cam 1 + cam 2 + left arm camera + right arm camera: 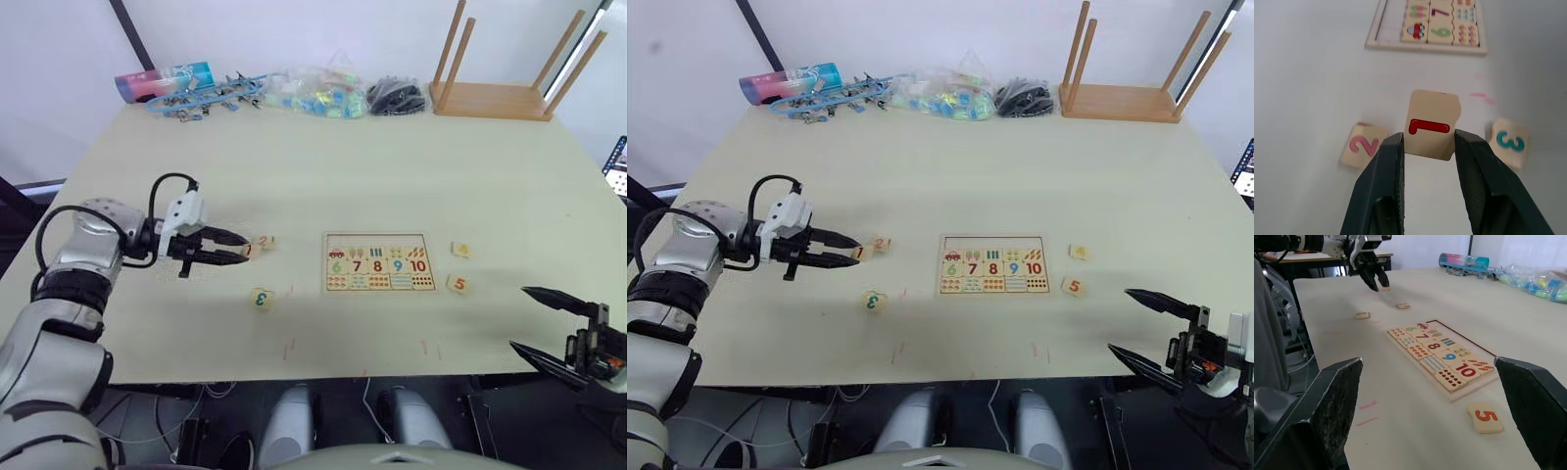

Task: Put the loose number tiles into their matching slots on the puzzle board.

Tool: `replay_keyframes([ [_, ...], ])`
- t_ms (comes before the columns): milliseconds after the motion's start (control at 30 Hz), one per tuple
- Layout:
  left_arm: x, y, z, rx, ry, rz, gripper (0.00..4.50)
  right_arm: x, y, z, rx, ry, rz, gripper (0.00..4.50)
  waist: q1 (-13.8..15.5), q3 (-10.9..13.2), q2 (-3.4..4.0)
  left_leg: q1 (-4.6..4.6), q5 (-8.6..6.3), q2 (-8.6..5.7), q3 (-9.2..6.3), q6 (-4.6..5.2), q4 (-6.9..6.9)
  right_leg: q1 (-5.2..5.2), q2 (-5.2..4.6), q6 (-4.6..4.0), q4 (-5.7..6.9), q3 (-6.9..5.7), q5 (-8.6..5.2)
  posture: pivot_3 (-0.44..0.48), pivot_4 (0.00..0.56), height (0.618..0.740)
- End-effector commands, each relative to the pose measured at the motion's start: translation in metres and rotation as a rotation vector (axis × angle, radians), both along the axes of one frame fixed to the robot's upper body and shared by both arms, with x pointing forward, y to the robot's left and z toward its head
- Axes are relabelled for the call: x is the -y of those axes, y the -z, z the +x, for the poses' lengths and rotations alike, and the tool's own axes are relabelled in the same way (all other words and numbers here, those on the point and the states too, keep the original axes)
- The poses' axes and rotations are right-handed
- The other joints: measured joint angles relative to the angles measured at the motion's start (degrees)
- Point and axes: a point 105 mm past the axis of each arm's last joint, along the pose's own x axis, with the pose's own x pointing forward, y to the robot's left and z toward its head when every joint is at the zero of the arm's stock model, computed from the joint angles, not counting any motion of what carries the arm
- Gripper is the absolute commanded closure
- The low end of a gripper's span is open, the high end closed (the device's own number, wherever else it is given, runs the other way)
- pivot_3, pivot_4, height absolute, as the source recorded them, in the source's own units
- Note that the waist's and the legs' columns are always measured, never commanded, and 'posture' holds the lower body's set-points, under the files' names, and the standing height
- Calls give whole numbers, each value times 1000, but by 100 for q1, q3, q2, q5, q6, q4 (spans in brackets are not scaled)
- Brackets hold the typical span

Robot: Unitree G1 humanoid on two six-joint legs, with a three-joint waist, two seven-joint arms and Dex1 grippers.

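On the pale beige worktop (294, 176) the flat rectangular pale-wood puzzle board (378, 262) lies near the middle, towards the near edge. Its far row of plain square slots (378, 241) is bare wood; below it sit rows of small pictures, the coloured digits 6 to 10, and dot patterns, all too small in the head views to read in detail.

The left gripper (238, 248) reaches in from the left, its two black fingers (1382, 191) closed on the small square pale-wood tile with the red 1 (1431, 126), pinched by its side edges. One corner of that tile looks chipped or notched. The tile is lifted off the worktop. Just beside it, on the far side, lies the tile with the 2 (265, 241), whose digit looks pinkish in the left wrist view. The tile with the green 3 (261, 298) lies nearer, left of the board.

Right of the board lie the tile with the yellow 4 (460, 250), its digit faint, and nearer, the tile with the orange 5 (458, 284).

The right gripper (529, 321) hangs over the near right part of the worktop, its fingers (554, 298) spread wide and holding nothing, partly cut off by the frame.
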Motion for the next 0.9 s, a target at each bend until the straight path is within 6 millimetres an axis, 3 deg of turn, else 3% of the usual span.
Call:
replay_keyframes([
  [33,12,-20,5,30,-24,16,3479,-2,-12,4,50,17,-12,0,-1,1,1,0,0,0,1,0,0,0,0,0,0,0,0,0,150,737],
  [300,45,-32,10,23,-21,122,3479,-9,-19,11,97,50,-13,0,4,2,0,-1,0,-3,8,0,1,1,4,1,0,1,0,0,150,737],
  [433,73,-42,14,28,22,139,3479,-14,-22,12,126,74,-7,0,18,3,-1,-6,1,-4,9,0,5,1,10,3,0,0,-2,0,150,737],
  [900,117,-43,37,129,45,310,3479,-22,-23,8,158,132,8,0,5,5,2,-6,1,-8,9,0,6,2,14,6,-1,8,-4,0,150,737],
])
